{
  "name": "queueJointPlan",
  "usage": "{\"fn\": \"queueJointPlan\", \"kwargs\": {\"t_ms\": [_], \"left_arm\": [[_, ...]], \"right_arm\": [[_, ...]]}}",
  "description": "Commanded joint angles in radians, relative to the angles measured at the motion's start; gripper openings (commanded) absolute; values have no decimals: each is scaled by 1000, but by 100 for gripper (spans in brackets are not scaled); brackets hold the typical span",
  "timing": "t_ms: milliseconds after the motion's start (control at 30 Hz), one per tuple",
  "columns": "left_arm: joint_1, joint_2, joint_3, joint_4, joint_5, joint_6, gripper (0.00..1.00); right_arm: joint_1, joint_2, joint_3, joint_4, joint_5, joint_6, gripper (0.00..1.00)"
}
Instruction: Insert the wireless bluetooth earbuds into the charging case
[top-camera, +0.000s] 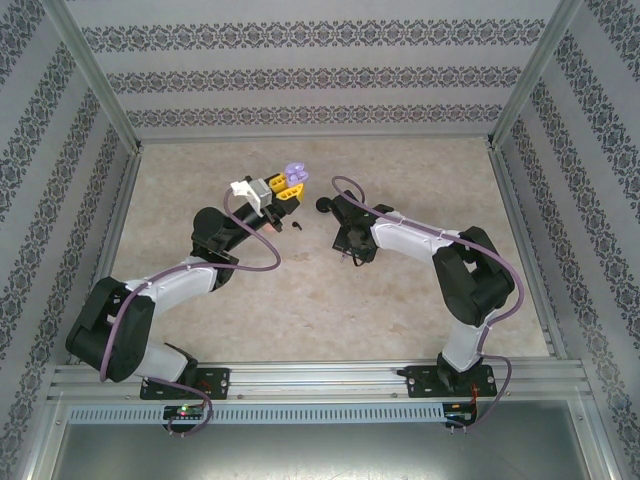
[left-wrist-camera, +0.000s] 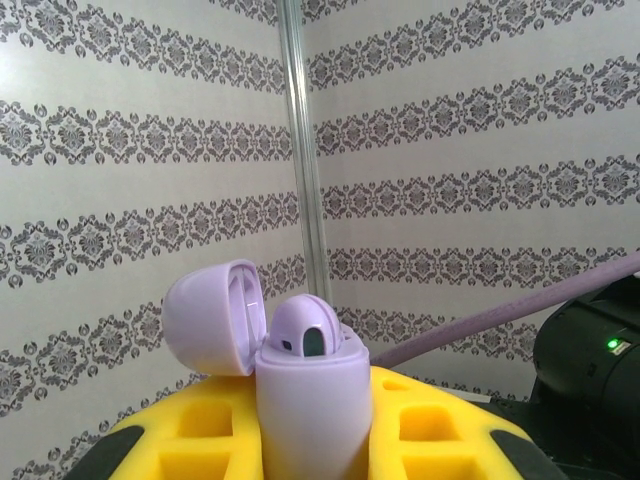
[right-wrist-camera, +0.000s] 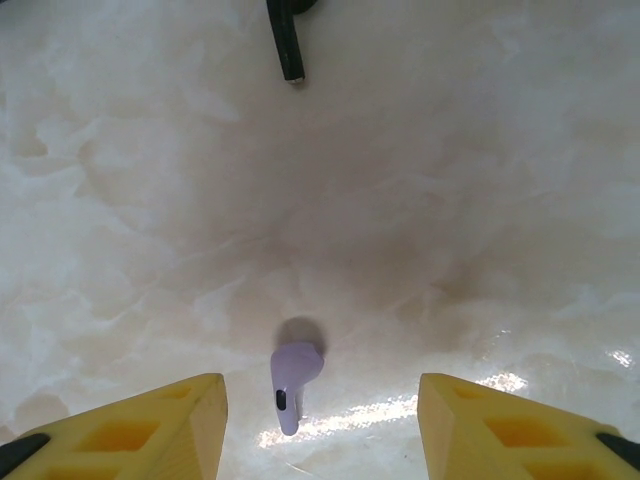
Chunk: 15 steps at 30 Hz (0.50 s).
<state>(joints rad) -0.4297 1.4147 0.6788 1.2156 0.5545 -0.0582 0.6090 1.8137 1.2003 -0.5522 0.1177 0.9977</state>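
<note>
The left gripper (top-camera: 281, 190) is clamped on the pale purple charging case (left-wrist-camera: 310, 415). The case stands upright between its yellow fingers (left-wrist-camera: 190, 435), with the lid (left-wrist-camera: 212, 315) swung open to the left. A seated purple earbud (left-wrist-camera: 305, 335) rests in the case's well, its top poking above the rim.

The right gripper (right-wrist-camera: 320, 405) hangs just over the table (right-wrist-camera: 480, 200), jaws apart and holding nothing. A loose purple earbud (right-wrist-camera: 293, 372) lies on the table between its fingertips, nearer the left one and touching neither. Farther ahead of this gripper lies a black earbud (right-wrist-camera: 287, 45), well apart.
</note>
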Motion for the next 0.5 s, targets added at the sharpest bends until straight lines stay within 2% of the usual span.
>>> {"fn": "queueJointPlan", "kwargs": {"t_ms": [0,467], "left_arm": [[10,-29,-1,71,48,-24,0],[10,-42,-2,61,63,-31,0]], "right_arm": [[6,28,35,-31,42,25,53],[7,68,42,-42,60,68,49]]}}
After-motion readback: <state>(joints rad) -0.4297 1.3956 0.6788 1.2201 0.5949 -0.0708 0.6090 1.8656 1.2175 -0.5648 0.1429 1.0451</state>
